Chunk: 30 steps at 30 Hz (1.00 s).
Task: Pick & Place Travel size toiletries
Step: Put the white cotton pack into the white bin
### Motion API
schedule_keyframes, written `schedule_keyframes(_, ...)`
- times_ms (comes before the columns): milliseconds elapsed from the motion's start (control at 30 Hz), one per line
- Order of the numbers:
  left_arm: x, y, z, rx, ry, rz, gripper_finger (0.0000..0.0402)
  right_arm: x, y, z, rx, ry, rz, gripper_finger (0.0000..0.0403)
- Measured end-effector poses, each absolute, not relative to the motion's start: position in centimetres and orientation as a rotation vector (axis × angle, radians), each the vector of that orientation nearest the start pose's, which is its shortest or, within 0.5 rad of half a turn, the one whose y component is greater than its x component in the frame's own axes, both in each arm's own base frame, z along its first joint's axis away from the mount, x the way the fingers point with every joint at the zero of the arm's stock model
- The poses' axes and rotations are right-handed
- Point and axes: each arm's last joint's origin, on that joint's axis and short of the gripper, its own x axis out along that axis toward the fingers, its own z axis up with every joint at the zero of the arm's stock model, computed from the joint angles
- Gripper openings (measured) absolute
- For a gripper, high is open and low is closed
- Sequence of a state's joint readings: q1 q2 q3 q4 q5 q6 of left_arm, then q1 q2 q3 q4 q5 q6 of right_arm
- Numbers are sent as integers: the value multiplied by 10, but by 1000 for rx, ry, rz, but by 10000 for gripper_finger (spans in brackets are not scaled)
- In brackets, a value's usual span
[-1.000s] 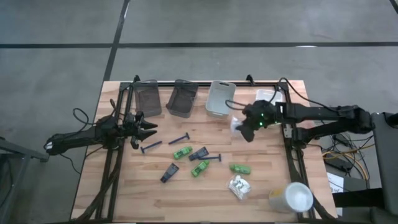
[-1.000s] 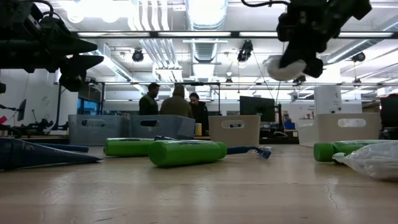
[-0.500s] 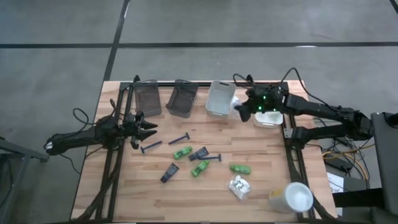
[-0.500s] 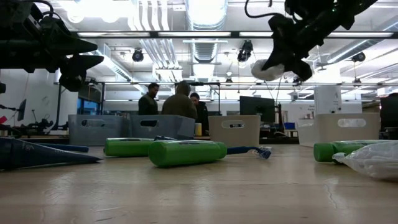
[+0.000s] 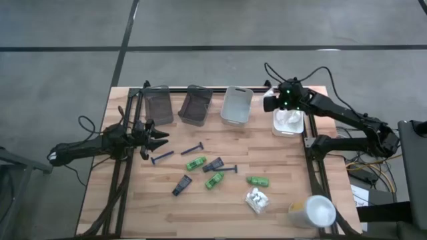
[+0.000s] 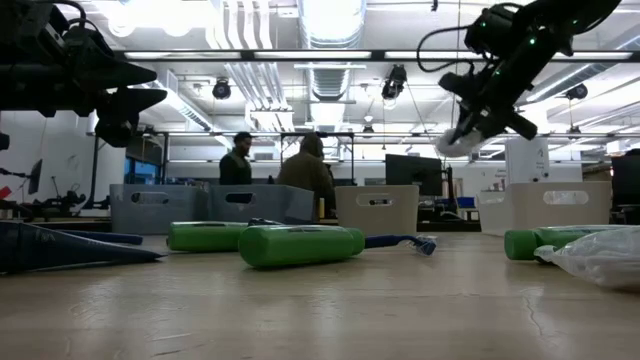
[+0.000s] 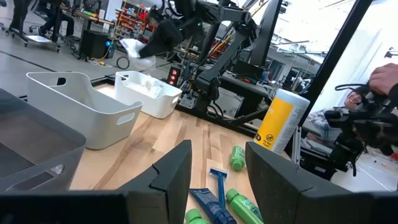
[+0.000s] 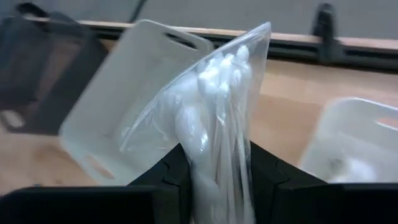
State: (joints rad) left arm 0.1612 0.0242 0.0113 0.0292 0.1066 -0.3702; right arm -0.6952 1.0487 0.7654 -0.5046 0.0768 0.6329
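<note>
While the left gripper [image 5: 155, 140] waits with parted fingers near the table's left edge, the right gripper [image 5: 271, 103] has swung across from mid-table to the far right corner within the last second. It now hangs at the rim of the white bin [image 5: 294, 128], between that bin and the neighbouring pale bin [image 5: 237, 107].

Packet [image 8: 214, 118]: clear crinkly wrap with white contents, clamped between the right fingers, standing up past the fingertips in the wrist view. In the low view it hangs below the gripper, well above the table. The grip looks to be only starting to ease; packet not yet let go.

Judgement: carry phase done, drop into the white bin is the step in hand. That bin already holds white packets.

Left on the table: second white packet [image 5: 257, 199], green packs [image 5: 195, 163], blue razors [image 5: 192, 149], all well apart from the right gripper. Cup [image 5: 312, 212] at the near right corner.
</note>
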Motion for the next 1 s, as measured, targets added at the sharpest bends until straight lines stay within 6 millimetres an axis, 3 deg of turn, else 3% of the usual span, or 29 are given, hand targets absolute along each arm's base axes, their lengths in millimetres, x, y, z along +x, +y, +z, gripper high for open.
schedule_keyframes(300,98,13,168,-368,-26,50,156,137,-132,245,843,675,-1081,70)
schedule_keyframes(600,98,13,168,-368,-26,50,156,105,-126,240,806,856,-1340,95)
schedule_keyframes(1000,98,13,168,-368,-26,51,156,107,-143,224,827,961,-1404,114)
